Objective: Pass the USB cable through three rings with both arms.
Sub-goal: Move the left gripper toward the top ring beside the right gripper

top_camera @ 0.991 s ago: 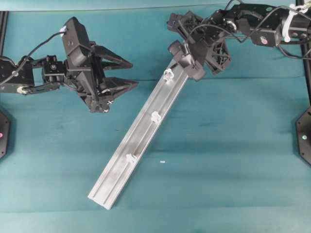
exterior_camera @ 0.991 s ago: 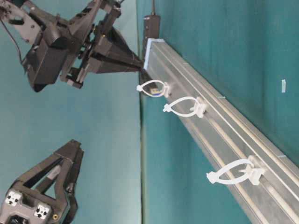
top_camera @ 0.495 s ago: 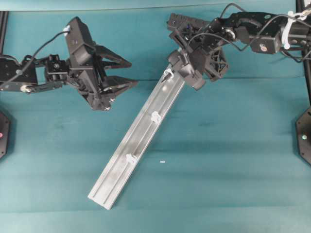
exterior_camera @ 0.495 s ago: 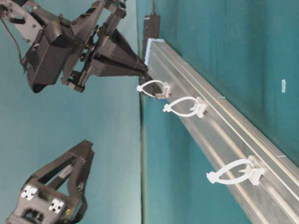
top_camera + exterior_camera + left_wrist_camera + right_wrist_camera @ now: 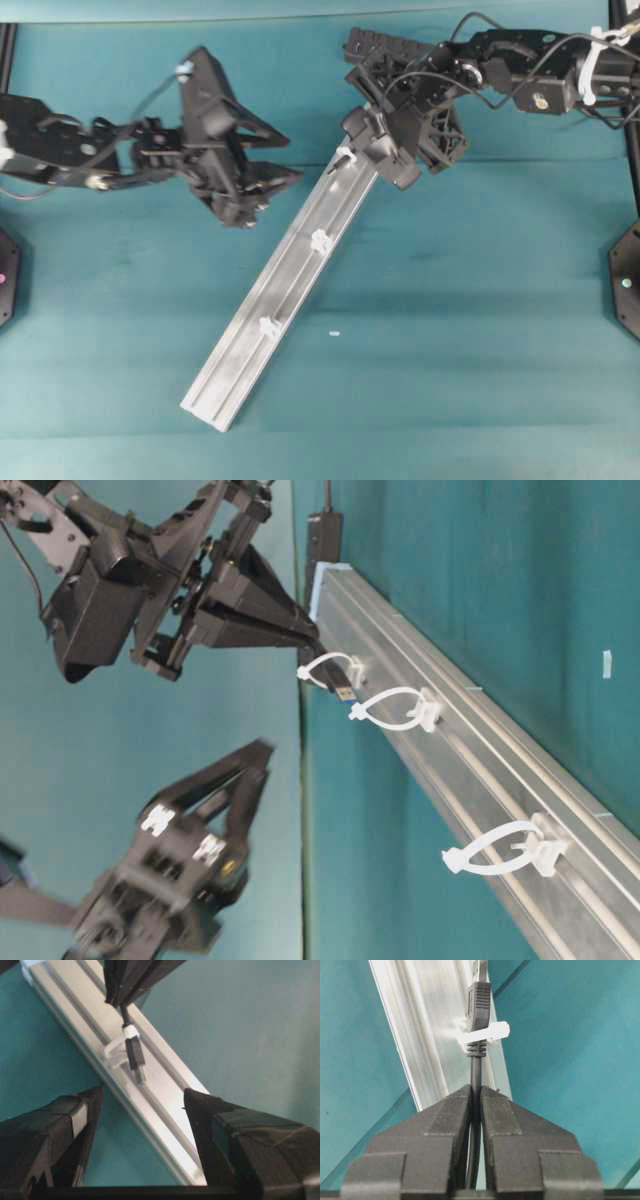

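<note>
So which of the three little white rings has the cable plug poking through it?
The top ring, nearest the right gripper, has the USB cable plug through it. The other two rings are empty.

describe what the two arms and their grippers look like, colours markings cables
Both arms are black and jointed, with loose black wiring looping along the links. The left gripper has two long pointed black fingers carrying small white cross marks. The right gripper has plain black wedge-shaped fingers. A white tie wraps the right arm's upper link, beside a small red dot.
</note>
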